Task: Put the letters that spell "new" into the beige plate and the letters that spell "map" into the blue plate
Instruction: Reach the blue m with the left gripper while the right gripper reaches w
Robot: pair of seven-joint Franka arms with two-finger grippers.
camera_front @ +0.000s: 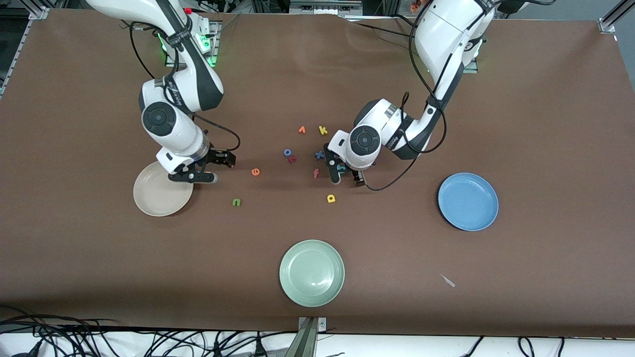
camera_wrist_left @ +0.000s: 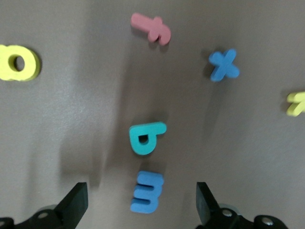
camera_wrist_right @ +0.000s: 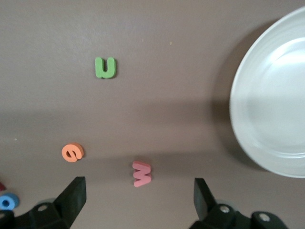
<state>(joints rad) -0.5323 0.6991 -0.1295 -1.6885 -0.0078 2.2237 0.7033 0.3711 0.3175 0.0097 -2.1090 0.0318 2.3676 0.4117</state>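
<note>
Brown felt covers the table (camera_front: 74,248), and nearest the front camera sits the pale green plate (camera_front: 312,272), bare inside, with a small pale scrap (camera_front: 448,280) lying off toward the left arm's end. A step farther up, the blue plate (camera_front: 468,201) waits at the left arm's end and the beige plate (camera_front: 159,192) at the right arm's end, both with nothing in them. Between them the letters start: the green n (camera_front: 236,202) and the yellow a (camera_front: 331,198) lie on the felt, then the orange e (camera_front: 255,171) and the salmon f (camera_front: 316,173) a little farther on. And here's the left gripper (camera_front: 345,178), low over the middle cluster, fingers spread wide and holding nothing; its wrist view shows the blue m (camera_wrist_left: 147,192) right between the fingertips with the teal p (camera_wrist_left: 145,138) just beside it, both flat on the table. Over at the beige plate's rim, the right gripper (camera_front: 212,171) hangs with jaws wide apart too, nothing in them, and its wrist view finds the salmon-pink w (camera_wrist_right: 142,173) lying on the felt between the fingers, beside the plate. Farther still come the blue x (camera_front: 319,154), the blue o (camera_front: 287,152) with a red letter (camera_front: 292,158) touching it, and last the orange v (camera_front: 301,130) and yellow k (camera_front: 323,130).
</note>
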